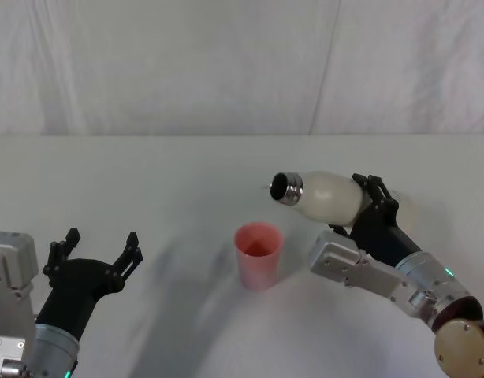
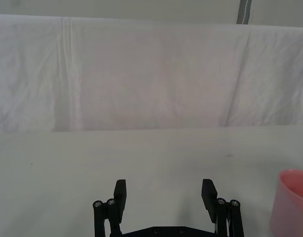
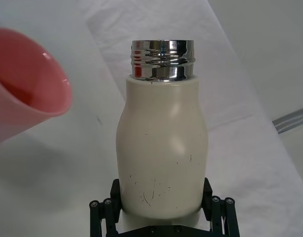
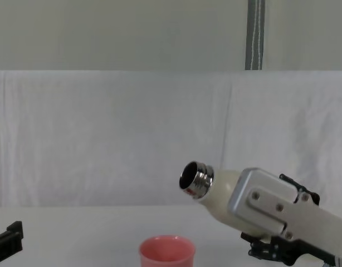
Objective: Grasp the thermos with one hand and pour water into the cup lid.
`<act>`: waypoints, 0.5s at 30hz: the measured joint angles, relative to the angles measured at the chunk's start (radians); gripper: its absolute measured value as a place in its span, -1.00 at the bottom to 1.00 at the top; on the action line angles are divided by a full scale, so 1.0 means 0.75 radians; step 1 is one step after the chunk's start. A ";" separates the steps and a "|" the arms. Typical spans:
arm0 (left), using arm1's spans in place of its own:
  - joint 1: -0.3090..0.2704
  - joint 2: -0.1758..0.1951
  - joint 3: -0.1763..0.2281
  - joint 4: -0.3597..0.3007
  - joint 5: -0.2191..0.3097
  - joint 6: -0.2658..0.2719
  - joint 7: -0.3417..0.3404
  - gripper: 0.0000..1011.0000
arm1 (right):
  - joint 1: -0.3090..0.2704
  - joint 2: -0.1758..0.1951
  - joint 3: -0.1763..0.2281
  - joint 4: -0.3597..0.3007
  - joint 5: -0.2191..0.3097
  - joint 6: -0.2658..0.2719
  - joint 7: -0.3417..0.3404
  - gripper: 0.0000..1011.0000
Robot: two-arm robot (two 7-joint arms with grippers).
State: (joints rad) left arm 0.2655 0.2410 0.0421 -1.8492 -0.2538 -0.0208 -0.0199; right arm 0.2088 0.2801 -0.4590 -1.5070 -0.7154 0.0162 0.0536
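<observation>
Nearest, at the lower left of the head view, the left gripper rests low over the white table with its black fingers spread apart and nothing between them. At lower right, the right gripper has its jaws clamped around the body of the tall cream-white cylindrical thermos, holding it tipped nearly sideways in the air. Its shiny silver threaded neck points toward frame centre, above and just right of the small round salmon-pink cup lid, which stands upright on the table. Behind hangs a white cloth backdrop.
</observation>
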 joint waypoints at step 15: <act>0.000 0.000 0.000 0.000 0.000 0.000 0.000 0.98 | 0.041 0.035 -0.083 0.041 -0.183 0.029 -0.053 0.88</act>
State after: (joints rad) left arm 0.2655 0.2409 0.0421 -1.8492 -0.2538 -0.0208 -0.0199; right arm 0.2393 0.3061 -0.5216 -1.4760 -0.8529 0.0379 0.0138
